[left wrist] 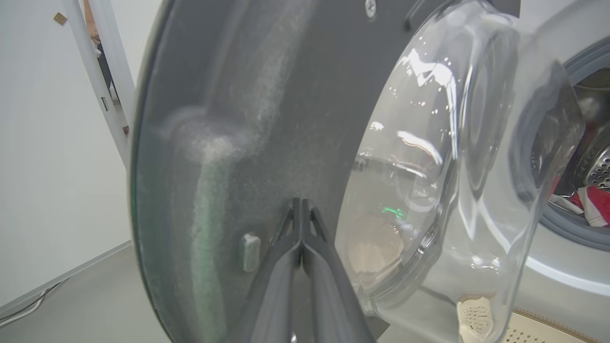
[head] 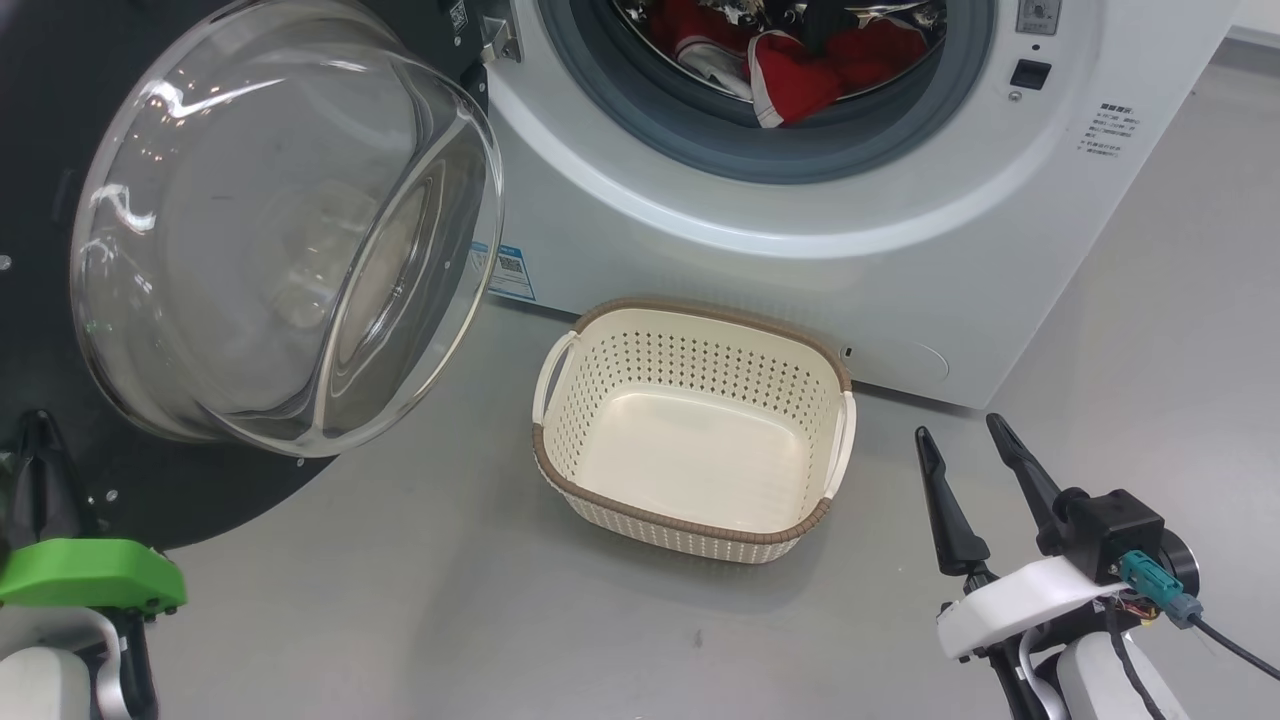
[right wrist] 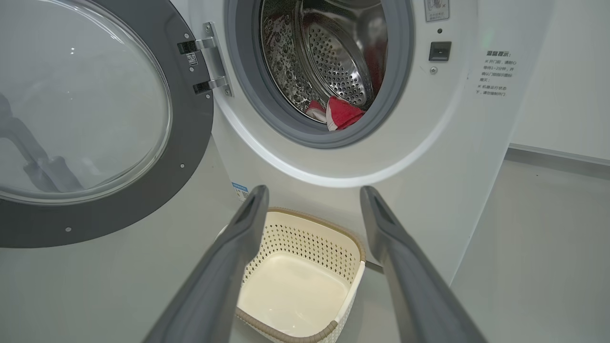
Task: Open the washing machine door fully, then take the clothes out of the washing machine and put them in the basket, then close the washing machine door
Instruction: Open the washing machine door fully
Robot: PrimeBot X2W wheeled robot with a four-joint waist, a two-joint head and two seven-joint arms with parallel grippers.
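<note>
Washing machine door (head: 280, 230): hangs swung out to the left of the washing machine (head: 800, 260), inner side facing outward. Looks fully or very nearly fully open, so step one counts as about done.

Clothes (head: 800, 70): lie as a red-and-white heap inside the washing machine, at the bottom front of the steel drum (right wrist: 333, 52), just behind the grey gasket (head: 700, 130). None out yet; leaves all of the unloading to do, and the closing after that.

Basket (head: 690, 450): sits on the floor (head: 450, 600) right in front of the washing machine, below the drum mouth. Holds nothing; shows a bare cream bottom.

Left gripper (left wrist: 301, 209): clenched, fingers pressed together with nothing between them, tips up at the door's dark rim, left of the washing machine. Touching or just short of it: cannot tell.

Right gripper (head: 960, 428): released, fingers spread wide and grasping nothing, low in front of the washing machine toward its right corner. Points at the basket and drum mouth; seems the better placed for a first reach into the drum.
</note>
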